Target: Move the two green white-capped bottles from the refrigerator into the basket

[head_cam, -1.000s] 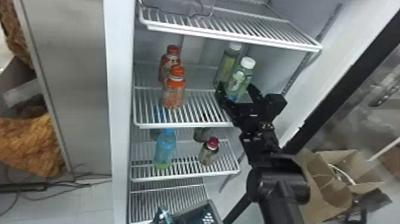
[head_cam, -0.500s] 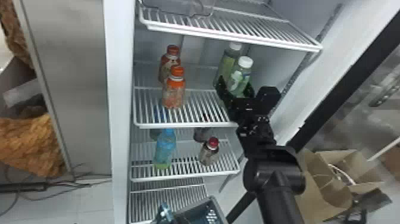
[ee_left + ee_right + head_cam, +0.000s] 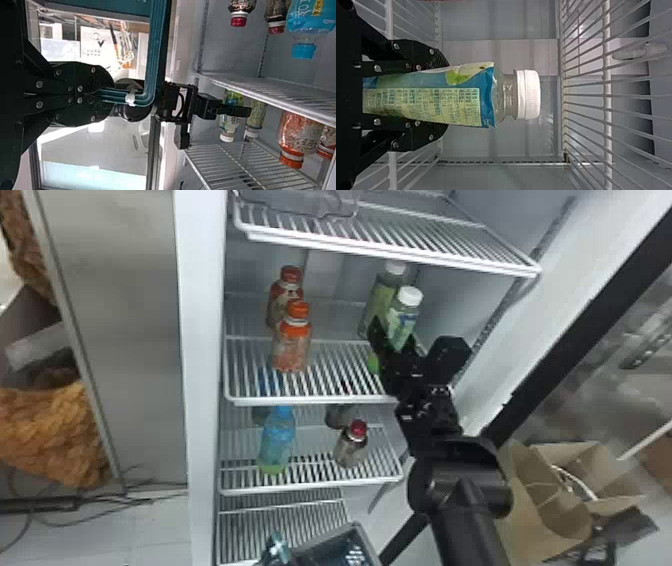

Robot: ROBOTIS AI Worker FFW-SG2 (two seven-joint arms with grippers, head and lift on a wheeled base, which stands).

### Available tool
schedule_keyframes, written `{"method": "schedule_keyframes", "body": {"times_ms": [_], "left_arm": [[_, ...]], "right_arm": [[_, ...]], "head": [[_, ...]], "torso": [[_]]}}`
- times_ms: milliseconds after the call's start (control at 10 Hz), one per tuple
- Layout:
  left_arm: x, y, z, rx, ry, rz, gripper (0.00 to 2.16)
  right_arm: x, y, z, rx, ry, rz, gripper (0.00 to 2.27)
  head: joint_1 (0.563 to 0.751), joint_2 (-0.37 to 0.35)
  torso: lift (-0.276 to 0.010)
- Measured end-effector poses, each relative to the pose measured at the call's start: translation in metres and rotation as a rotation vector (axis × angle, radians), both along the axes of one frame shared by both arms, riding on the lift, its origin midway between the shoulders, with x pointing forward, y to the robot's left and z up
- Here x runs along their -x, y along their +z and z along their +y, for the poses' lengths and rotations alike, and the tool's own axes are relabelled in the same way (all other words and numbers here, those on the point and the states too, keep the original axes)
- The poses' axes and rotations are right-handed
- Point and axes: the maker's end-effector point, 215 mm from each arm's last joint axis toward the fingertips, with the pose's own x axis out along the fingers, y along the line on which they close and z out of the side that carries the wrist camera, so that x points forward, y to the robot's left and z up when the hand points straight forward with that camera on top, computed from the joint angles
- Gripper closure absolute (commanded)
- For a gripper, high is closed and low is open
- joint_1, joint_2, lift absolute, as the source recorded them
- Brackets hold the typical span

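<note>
My right gripper (image 3: 394, 340) is on the fridge's middle shelf in the head view, around the front green white-capped bottle (image 3: 403, 317). In the right wrist view, the right gripper (image 3: 443, 95) is shut on that bottle's label (image 3: 455, 99), one finger pressed to each side; its white cap stands free. The second green white-capped bottle (image 3: 384, 292) is upright just behind and to the left. At the head view's bottom edge is the grey-blue basket (image 3: 325, 536). My left gripper (image 3: 107, 94) is shut on the basket's teal handle (image 3: 154, 51) in the left wrist view.
Two orange-capped bottles (image 3: 292, 345) stand left on the same shelf (image 3: 330, 400). Below are a blue bottle (image 3: 277, 440) and a red-capped bottle (image 3: 351, 446). An upper shelf (image 3: 400, 247) runs overhead, and the fridge's side wall (image 3: 575, 297) is close on the right.
The right gripper's fingers have drawn together onto the front bottle, which has shifted slightly left. The right wrist has moved a little left, and the basket has come slightly up and right.
</note>
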Motion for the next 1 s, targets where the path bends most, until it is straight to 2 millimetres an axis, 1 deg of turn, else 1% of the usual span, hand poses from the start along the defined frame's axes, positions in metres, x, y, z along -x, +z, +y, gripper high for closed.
{"method": "schedule_keyframes", "body": {"times_ms": [200,500,700,1000], "left_arm": [[0.000,0.000,0.000,-0.002,-0.001,0.000,1.21],[0.000,0.000,0.000,-0.001,-0.001,-0.001,1.22],[0.001,0.000,0.000,-0.002,-0.004,0.001,1.22],[0.002,-0.001,0.000,-0.002,-0.006,0.001,1.22]], "right_arm": [[0.008,0.008,0.005,0.002,0.010,-0.018,0.90],[0.034,0.024,0.016,-0.002,0.034,-0.041,0.90],[0.058,0.027,0.022,-0.031,0.056,-0.025,0.90],[0.096,0.028,0.047,-0.085,0.122,0.040,0.90]], "head": [[0.695,-0.350],[0.695,-0.350],[0.695,-0.350],[0.695,-0.350]], "torso": [[-0.004],[-0.004],[-0.004],[-0.004]]}}
